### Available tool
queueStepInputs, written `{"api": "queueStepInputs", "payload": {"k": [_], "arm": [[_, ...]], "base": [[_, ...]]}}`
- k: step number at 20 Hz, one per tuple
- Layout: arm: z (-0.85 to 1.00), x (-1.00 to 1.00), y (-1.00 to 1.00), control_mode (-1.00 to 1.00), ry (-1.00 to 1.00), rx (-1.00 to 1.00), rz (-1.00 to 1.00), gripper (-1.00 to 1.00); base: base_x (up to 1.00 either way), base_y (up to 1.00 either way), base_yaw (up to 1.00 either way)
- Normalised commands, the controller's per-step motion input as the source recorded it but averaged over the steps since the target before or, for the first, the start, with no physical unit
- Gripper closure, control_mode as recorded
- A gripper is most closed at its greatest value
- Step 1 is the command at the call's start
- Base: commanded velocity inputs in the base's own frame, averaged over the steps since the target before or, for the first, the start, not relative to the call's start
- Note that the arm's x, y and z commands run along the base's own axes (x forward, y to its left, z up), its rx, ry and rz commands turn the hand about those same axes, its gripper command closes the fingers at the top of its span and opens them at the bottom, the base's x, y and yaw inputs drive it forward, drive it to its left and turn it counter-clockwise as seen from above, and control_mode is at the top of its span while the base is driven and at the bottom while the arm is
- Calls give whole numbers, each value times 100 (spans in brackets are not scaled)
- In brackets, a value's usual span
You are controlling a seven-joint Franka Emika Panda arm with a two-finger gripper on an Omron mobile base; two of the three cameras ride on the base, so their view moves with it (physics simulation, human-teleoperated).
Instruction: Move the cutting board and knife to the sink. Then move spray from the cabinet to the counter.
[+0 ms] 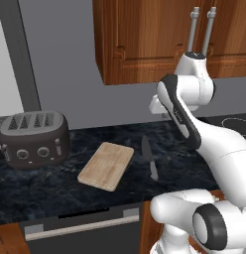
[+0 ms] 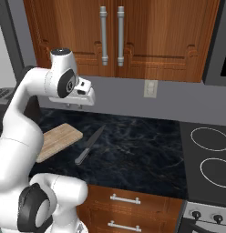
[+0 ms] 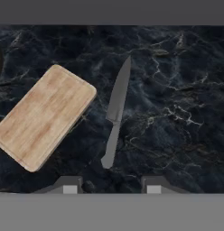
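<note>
The light-tan cutting board [image 1: 106,166] [image 2: 58,139] [image 3: 44,117] lies flat on the black marble counter [image 1: 60,186] [image 2: 133,145]. Just to its right lies the knife [image 1: 150,158] [image 2: 89,144] [image 3: 116,113], blade pointing toward the wall, apart from the board. My gripper [image 2: 74,106] [image 3: 111,186] hangs well above the counter over the knife's handle end, open, with nothing between its fingertips [image 3: 71,185]. The reddish-brown wall cabinet [image 1: 140,39] [image 2: 156,36] has both doors shut, so the spray is hidden. The sink is out of view.
A dark toaster [image 1: 34,139] stands left of the board. A stove hob [image 2: 210,154] adjoins the counter on the right. A wall outlet [image 2: 150,88] sits below the cabinet. Drawers [image 2: 126,200] and an appliance front [image 1: 80,228] are under the counter.
</note>
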Motion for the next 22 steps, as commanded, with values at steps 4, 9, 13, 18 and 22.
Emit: {"api": "queueStepInputs", "payload": {"k": [4, 9, 13, 18, 22], "arm": [[-1, -13, 0, -100, 0, 0, 0, -100], [-16, -24, 18, -100, 0, 0, -2, -100], [-31, -8, 42, -100, 0, 0, -10, -100], [-37, 0, 42, -100, 0, 0, -11, -100], [-42, 1, 37, -100, -5, 0, -14, -100]], "base": [[0, 0, 0], [0, 0, 0], [0, 0, 0], [0, 0, 0], [0, 0, 0]]}}
